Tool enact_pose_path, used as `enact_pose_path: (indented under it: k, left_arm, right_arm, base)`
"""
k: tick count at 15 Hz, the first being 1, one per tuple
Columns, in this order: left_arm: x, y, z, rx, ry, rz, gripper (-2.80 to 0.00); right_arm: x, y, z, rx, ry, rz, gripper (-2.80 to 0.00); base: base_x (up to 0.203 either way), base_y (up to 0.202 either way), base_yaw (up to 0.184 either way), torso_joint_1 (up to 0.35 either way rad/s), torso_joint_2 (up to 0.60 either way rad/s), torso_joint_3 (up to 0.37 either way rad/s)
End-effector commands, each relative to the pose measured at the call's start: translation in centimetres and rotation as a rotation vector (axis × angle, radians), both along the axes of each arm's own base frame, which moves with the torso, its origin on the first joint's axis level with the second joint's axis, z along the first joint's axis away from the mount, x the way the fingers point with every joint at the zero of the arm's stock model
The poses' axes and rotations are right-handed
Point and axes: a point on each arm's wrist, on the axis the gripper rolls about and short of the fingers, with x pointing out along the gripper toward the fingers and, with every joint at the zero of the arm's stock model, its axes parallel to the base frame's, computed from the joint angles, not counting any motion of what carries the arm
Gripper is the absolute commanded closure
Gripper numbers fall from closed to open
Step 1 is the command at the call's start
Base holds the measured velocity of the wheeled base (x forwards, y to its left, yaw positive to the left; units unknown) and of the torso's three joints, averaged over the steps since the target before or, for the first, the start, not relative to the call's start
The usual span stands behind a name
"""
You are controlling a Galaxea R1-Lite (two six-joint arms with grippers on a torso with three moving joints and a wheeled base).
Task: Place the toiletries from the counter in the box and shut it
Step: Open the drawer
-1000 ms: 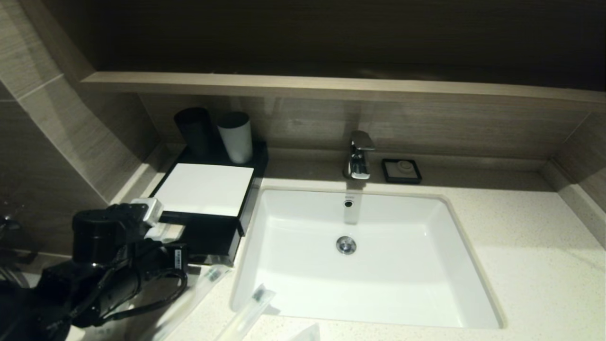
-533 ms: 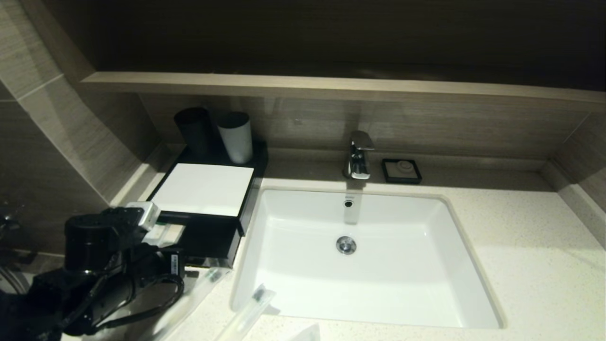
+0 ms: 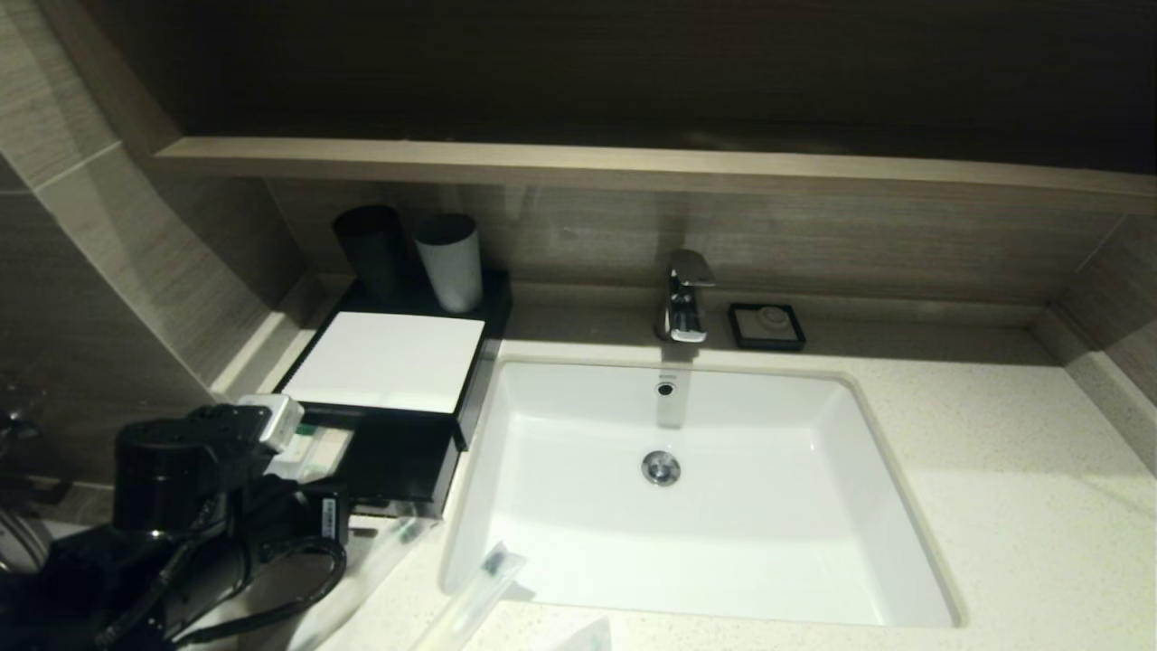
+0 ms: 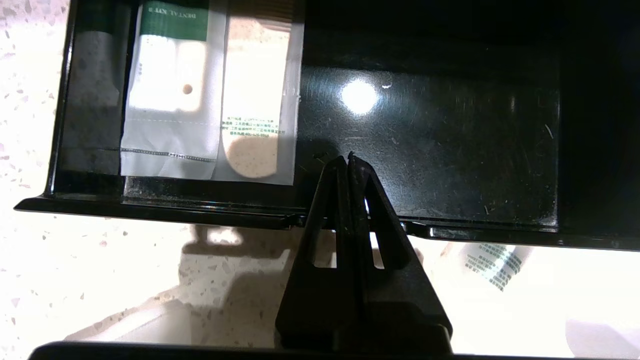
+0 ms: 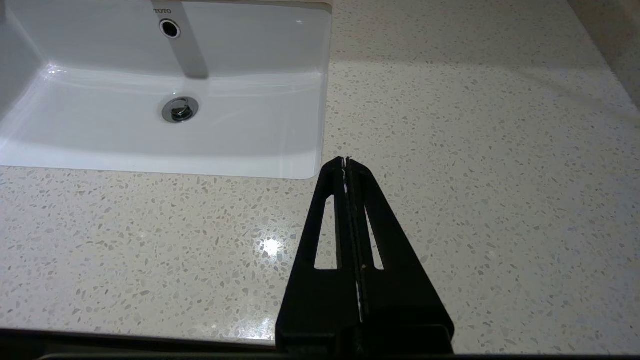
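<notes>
The black box (image 3: pixel 384 362) with a white top panel stands on the counter (image 3: pixel 994 506) left of the basin. Its drawer (image 3: pixel 398 457) is pulled out. Two white sachets, one with a green band (image 4: pixel 170 100) and one with green print (image 4: pixel 255 110), lie at one end of the drawer (image 4: pixel 430 125). My left gripper (image 4: pixel 347 157) is shut and empty, its tips over the drawer's floor just inside the front wall. Slim translucent sleeves (image 3: pixel 398 533) (image 3: pixel 475 583) lie on the counter in front of the box. A printed sachet (image 4: pixel 492 260) lies outside the drawer. My right gripper (image 5: pixel 345 160) is shut above bare counter.
A black cup (image 3: pixel 371 249) and a white cup (image 3: pixel 449 258) stand behind the box. The basin (image 3: pixel 687 542) fills the middle, with the tap (image 3: pixel 684 294) and a small black soap dish (image 3: pixel 766 325) behind it. A wood-look shelf (image 3: pixel 633 167) runs above.
My left arm has drawn back and a little to the left. The drawer's front stands slightly further out from the box. The right arm has not visibly moved.
</notes>
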Motion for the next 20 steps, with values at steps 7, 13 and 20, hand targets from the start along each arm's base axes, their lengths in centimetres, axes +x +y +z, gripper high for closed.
enact_pose_path:
  k: [7, 13, 20]
  left_arm:
    - [-1.0, 0.2, 0.4, 0.005, 0.017, -0.003, 0.0]
    - [-1.7, 0.4, 0.7, 0.008, 0.027, -0.003, 0.0]
    - [-2.3, 0.6, 0.8, 0.011, 0.033, -0.004, 0.0]
  right_arm:
    - [0.0, 0.0, 0.0, 0.0, 0.001, 0.0, 0.0]
    - [0.0, 0.0, 0.0, 0.0, 0.001, 0.0, 0.0]
    - [0.0, 0.0, 0.0, 0.0, 0.001, 0.0, 0.0]
  base:
    - [0.0, 0.0, 0.0, 0.0, 0.0, 0.0]
    - [0.0, 0.0, 0.0, 0.0, 0.0, 0.0]
    - [0.0, 0.0, 0.0, 0.0, 0.0, 0.0]
